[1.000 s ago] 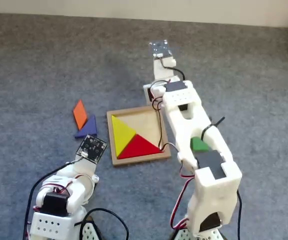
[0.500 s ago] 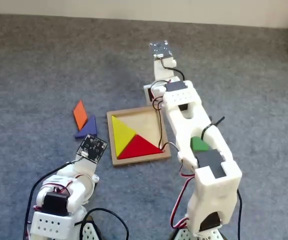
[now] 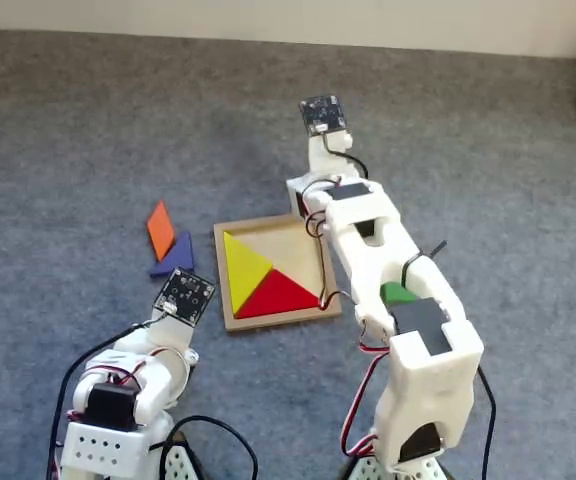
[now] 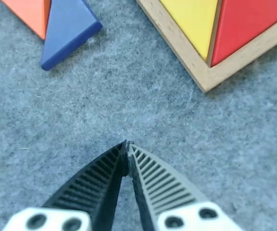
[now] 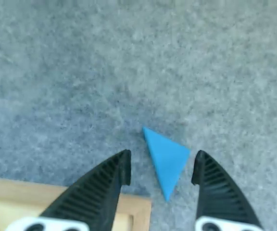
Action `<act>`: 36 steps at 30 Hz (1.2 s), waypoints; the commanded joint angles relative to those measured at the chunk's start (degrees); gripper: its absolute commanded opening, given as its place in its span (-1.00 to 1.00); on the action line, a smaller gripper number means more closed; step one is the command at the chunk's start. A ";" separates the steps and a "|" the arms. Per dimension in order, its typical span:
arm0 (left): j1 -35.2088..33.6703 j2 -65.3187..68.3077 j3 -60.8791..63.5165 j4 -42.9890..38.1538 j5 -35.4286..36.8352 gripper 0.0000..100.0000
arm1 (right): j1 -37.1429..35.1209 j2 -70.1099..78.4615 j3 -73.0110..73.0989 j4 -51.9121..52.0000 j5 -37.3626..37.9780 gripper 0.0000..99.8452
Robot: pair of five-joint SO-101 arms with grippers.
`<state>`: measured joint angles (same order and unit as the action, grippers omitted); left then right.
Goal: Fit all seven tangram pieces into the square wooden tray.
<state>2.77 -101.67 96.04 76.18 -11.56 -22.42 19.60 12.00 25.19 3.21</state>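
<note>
Beyond the far edge of the square wooden tray [image 3: 230, 318], the right arm had drawn back a little toward the tray over the last half second, its wrist sitting nearer the tray's corner than before. Its right pincer [image 5: 162, 152] was released, jaws spread on either side of a light blue triangle [image 5: 166, 159] lying flat on the grey table [image 3: 88, 130] just beside the tray's corner, which suggested a grasp of that piece was being lined up. Nothing else had moved. A yellow triangle [image 3: 243, 265] and a red triangle [image 3: 280, 292] lay in the tray, leaving its far half bare. An orange parallelogram [image 3: 159, 228] and a dark blue triangle [image 3: 175, 254] lay touching each other on the table, left of the tray. The left pincer [image 4: 128, 143] was clenched on nothing, hanging over bare table near them. A green piece [image 3: 400, 291] was mostly covered by the right arm, so its shape could not be told. Whether the right pincer's tips touched the table was also unclear.
</note>
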 commanded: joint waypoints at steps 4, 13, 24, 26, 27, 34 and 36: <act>-0.40 -2.33 1.10 0.18 0.44 -0.99 | -0.22 0.92 -0.66 -3.65 0.00 -0.58; -0.40 -2.33 1.10 0.18 0.44 -0.99 | 1.01 11.38 -6.99 -3.38 3.25 -0.58; -0.40 -2.33 1.10 0.18 0.44 -0.99 | 1.98 11.38 -7.16 -3.30 4.04 -0.99; -0.40 -2.33 1.10 0.18 0.44 -0.99 | 2.15 11.30 -7.16 -3.21 4.13 -0.99; -0.40 -2.33 1.10 0.18 0.44 -0.99 | 2.33 11.30 -7.08 -3.21 4.13 -0.99; -0.40 -2.33 1.10 0.18 0.44 -0.99 | 3.21 3.47 -4.00 -0.04 4.13 -0.99; -0.40 -2.33 1.10 0.18 0.44 -0.99 | 3.21 -0.13 -1.54 0.48 4.22 -0.99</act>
<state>2.77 -101.67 96.04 76.18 -11.47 -19.25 26.81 8.57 24.66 6.73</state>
